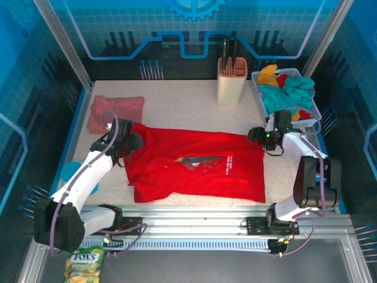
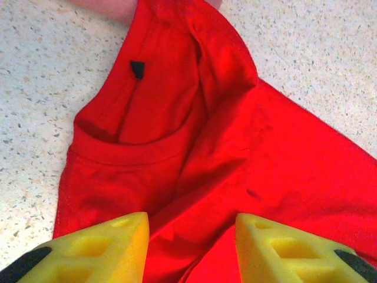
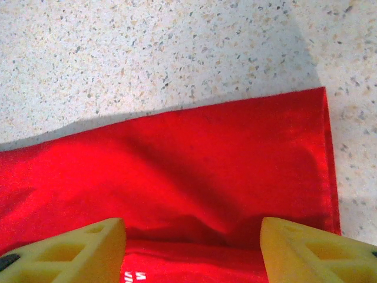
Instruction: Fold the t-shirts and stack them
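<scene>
Bag point(image 1: 85, 264) marked FOX'S lies well front-left of the knife block point(image 1: 231, 82). Soft red t-shirt point(image 1: 194, 165), lettering unreadable, spreads before the block; folded pink t-shirt point(image 1: 115, 112) left of it. Left gripper point(image 2: 191, 227) and right gripper point(image 3: 191, 233) gape, empty.

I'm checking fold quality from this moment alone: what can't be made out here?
Lettering on the red t-shirt: too small in the top view, cut by the bottom edge in the right wrist view.
Pink t-shirt: mostly cut off by the top edge in the left wrist view.
</scene>
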Tool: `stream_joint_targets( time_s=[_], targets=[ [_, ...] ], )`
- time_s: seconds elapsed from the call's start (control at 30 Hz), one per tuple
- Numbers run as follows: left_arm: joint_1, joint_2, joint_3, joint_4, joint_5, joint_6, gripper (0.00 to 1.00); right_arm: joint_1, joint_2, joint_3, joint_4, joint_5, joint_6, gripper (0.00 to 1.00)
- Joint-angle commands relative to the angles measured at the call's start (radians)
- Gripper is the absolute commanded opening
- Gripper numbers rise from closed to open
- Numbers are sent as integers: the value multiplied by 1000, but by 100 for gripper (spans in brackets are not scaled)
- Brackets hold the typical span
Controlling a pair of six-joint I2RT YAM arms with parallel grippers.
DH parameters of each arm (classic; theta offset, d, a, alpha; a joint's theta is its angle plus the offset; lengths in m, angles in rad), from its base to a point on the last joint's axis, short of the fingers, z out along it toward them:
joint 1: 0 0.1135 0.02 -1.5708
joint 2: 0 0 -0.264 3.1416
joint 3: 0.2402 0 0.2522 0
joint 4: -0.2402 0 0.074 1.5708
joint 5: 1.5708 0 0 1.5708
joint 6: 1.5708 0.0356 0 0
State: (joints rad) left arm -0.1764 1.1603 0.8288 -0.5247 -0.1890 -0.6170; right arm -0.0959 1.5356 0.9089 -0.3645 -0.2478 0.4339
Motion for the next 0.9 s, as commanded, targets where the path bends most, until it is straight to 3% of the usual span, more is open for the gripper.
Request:
stream_joint_targets(
  time_s=[0.0, 0.03, 0.1, 0.33, 0.63, 0.87],
  targets=[
    [25, 32, 12, 17, 60, 48, 44, 20, 21, 5, -60, -18, -13, 62],
    [37, 47, 14, 22, 72, 44, 51, 25, 16, -15, -63, -13, -10, 62],
    [65, 80, 26, 47, 108, 50, 53, 28, 7, -65, -68, -15, -11, 62],
    [81, 280, 205, 42, 34, 115, 51, 46, -141, -202, -95, 60, -5, 61],
    [72, 416, 279, 87, 76, 161, 48, 49, -251, -172, -155, 141, 19, 62],
    [-47, 588, 436, -47, -107, 203, 47, 51, -157, -71, -115, 58, 19, 61]
  ],
)
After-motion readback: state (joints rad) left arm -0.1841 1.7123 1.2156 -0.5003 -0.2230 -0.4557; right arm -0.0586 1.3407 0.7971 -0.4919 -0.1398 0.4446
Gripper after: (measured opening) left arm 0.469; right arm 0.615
